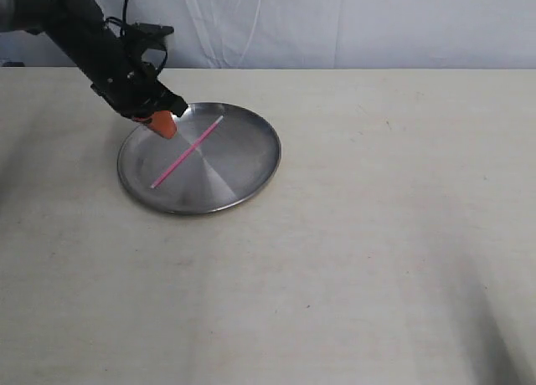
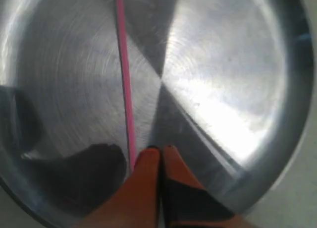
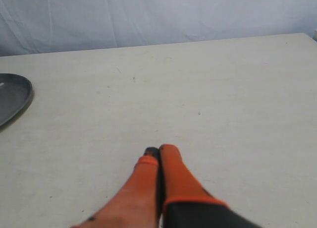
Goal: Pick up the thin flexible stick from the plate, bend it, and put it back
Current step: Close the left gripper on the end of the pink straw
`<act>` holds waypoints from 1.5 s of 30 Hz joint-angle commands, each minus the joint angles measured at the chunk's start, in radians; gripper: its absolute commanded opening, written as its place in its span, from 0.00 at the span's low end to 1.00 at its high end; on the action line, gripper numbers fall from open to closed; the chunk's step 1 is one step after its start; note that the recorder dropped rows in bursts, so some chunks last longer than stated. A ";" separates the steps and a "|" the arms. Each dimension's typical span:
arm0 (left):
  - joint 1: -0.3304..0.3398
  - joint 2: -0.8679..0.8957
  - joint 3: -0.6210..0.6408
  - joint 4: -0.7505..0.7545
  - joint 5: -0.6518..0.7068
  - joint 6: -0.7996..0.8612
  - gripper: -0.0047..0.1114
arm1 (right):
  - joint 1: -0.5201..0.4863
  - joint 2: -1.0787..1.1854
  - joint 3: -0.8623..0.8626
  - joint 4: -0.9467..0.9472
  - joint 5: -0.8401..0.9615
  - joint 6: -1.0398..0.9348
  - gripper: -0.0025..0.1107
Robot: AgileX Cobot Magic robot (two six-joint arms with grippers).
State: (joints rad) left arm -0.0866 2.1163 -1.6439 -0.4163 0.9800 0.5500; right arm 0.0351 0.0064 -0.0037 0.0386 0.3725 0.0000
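Right now the L gripper (image 2: 161, 151) hangs over the plate (image 2: 233, 54), fingers pressed tight together w/ no gap, and as far as I can tell nothing's pinched between them. The pink stick (image 2: 125, 79) lies flat on the plate, straight, not bent. In the wrist view it runs out ahead of the tips and ends just beside the outer edge of one finger, not in the seam where the two meet. It doesn't touch that finger but passes under it. In the outside view the tips sit near the plate's rim w/ the stick a bit off to one side, so prob. a miss, not a grip. Main risk: a lift from here brings up nothing, bc the jaws are closed well above the stick instead of around it. Also the stick is v. thin and the plate is slick metal, so any sideways nudge from the closed tips could roll or skate it away, maybe up against the rim. Pressing down hard could scrape the plate or shift it on the table (image 3: 223, 89). R gripper (image 3: 158, 152) is closed too, empty, over bare table, plate well off to its side, so no help w/ the bend from there.
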 commanded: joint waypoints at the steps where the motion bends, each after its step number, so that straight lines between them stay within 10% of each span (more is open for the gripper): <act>1: -0.006 -0.068 0.002 -0.052 0.051 0.024 0.04 | -0.005 -0.006 0.004 0.001 -0.008 0.000 0.01; 15: -0.052 0.028 0.002 0.203 0.106 -0.091 0.05 | -0.005 -0.006 0.004 0.001 -0.016 0.000 0.01; 24: -0.086 0.067 0.002 0.269 0.061 -0.165 0.39 | -0.005 -0.006 0.004 0.001 -0.016 0.000 0.01; 45: -0.108 0.132 0.002 0.310 0.029 -0.210 0.39 | -0.005 -0.006 0.004 0.001 -0.016 0.000 0.01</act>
State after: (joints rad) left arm -0.1786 2.2367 -1.6439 -0.1126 1.0104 0.3496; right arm 0.0351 0.0064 -0.0037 0.0386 0.3706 0.0000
